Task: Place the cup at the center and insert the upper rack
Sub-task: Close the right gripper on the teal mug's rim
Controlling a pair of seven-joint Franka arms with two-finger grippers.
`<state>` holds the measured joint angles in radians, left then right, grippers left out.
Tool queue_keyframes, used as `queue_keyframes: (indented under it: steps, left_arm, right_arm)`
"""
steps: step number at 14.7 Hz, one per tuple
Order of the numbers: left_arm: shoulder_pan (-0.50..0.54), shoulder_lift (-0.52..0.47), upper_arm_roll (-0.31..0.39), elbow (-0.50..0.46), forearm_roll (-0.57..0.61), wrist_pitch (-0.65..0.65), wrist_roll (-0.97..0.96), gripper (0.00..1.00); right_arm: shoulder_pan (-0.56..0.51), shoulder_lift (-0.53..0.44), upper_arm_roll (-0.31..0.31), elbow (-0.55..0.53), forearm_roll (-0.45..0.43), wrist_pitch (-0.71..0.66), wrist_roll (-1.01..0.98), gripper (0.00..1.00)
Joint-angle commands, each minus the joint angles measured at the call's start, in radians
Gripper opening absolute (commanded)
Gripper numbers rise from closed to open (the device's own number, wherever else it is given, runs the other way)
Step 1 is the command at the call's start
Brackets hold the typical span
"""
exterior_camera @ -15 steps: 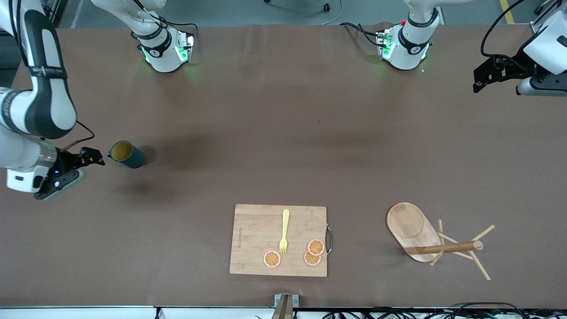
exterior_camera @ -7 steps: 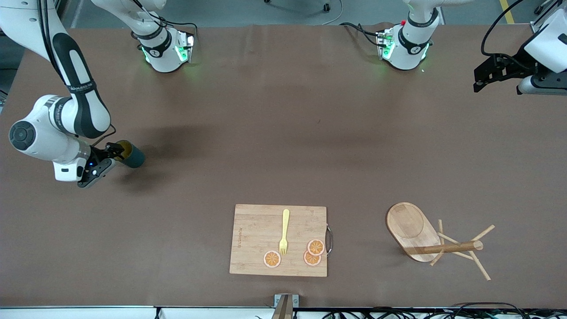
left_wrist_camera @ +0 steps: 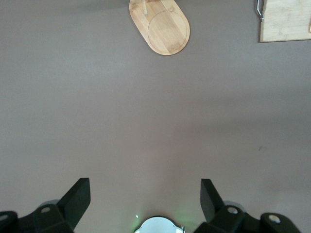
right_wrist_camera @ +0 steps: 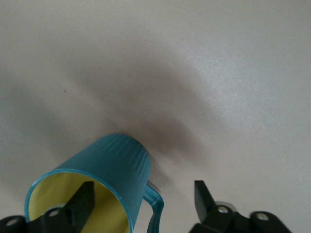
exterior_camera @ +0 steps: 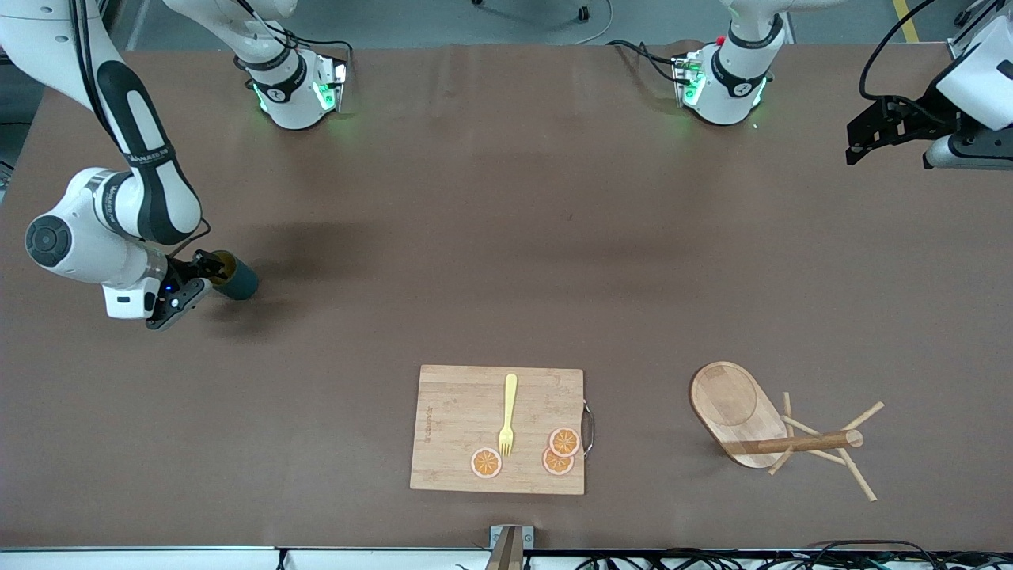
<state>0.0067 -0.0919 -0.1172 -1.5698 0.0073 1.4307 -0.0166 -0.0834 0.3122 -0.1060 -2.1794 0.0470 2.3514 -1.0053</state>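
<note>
the right hand [exterior_camera: 207, 267] is spread wide at the cup [exterior_camera: 235, 277], one finger [right_wrist_camera: 81, 201] inside its rim, near the right arm's end of the surface [exterior_camera: 506, 261]. the left hand [exterior_camera: 859, 142] waits, released, above its end. the upper rack [exterior_camera: 779, 427] stands upright beside the cutting board [exterior_camera: 497, 429].

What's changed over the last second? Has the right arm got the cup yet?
The right end effector moved in from the table's edge to the cup; one finger is now inside the rim, jaws open, so no grasp yet. The cup, upper rack and waiting left end effector stayed put.
</note>
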Motion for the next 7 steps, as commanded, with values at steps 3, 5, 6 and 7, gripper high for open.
queue_keyframes:
  steps: [3, 5, 6, 7]
  left_arm:
    - [0.003, 0.004, -0.004, 0.011, -0.012, 0.005, 0.007, 1.0]
    - [0.003, 0.006, -0.004, 0.011, -0.018, 0.005, 0.007, 1.0]
    - [0.003, 0.006, -0.004, 0.01, -0.018, 0.005, 0.006, 1.0]
    - [0.004, 0.004, -0.004, 0.008, -0.018, 0.004, 0.007, 1.0]
  right_arm:
    - [-0.015, -0.024, 0.011, -0.028, 0.014, 0.011, -0.061, 0.0]
    - [-0.01, -0.022, 0.011, -0.023, 0.014, 0.0, -0.053, 0.0]
    - [-0.006, -0.027, 0.011, -0.017, 0.016, -0.023, -0.029, 0.0]
    - [0.001, -0.033, 0.017, -0.002, 0.016, -0.071, 0.029, 0.0]
